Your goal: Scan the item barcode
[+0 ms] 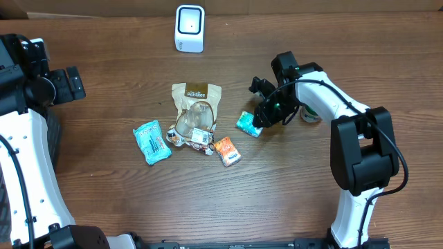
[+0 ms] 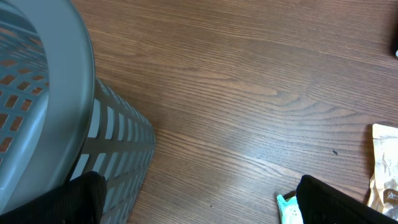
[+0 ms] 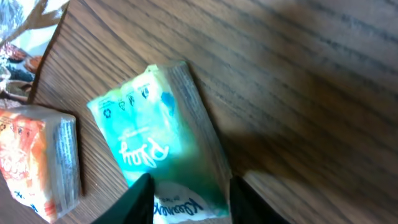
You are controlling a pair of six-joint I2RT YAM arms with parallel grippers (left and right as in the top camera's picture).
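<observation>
brown wooden surface, right arm folded at the elbow, wrist tipped down, right gripper [image 1: 261,119] closing on the near end of the teal tissue pack [image 3: 155,137] between its fingers; left gripper [image 2: 199,186] spread wide, empty, grey basket [image 2: 37,93] just beside it.

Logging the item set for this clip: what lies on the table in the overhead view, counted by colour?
Teal packets: 2
Orange packet: 1
Brown pouch: 1
White barcode scanner: 1
Green-and-white item, half hidden by the right arm: 1
Total: 6
</observation>
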